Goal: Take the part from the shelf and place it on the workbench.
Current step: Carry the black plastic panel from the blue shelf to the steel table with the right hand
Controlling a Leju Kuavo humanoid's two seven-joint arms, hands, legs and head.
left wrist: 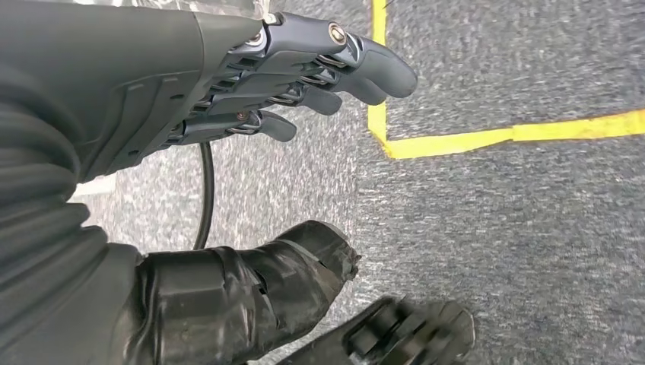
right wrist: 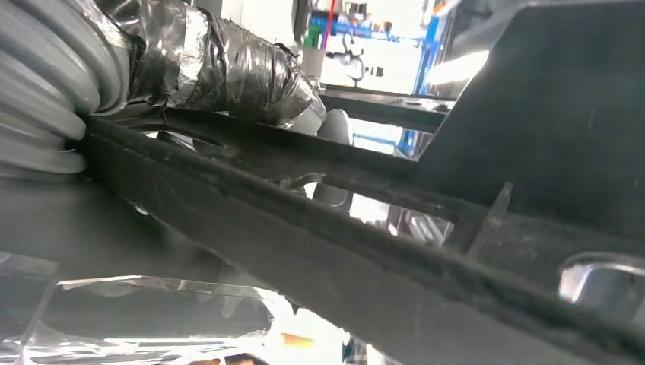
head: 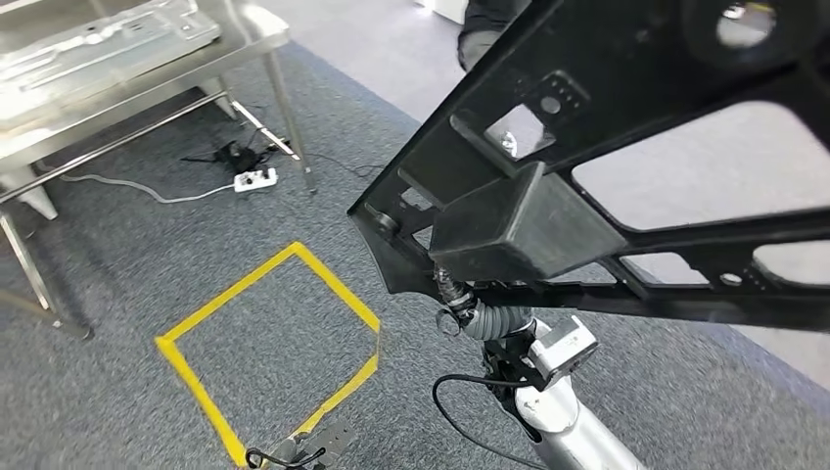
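Observation:
The part is a large black plastic frame with open cut-outs and a boxy block, held up in the air across the right half of the head view. My right hand grips it from below, mostly hidden under the frame. In the right wrist view the taped thumb lies over the part's edge. My left hand hangs over the carpet with straight fingers and holds nothing; it appears low in the head view. The steel workbench stands at the far left.
A silver metal panel lies on the workbench. A yellow tape square marks the grey carpet ahead. A white power strip and cables lie under the bench's edge. A person in dark clothes stands behind the part.

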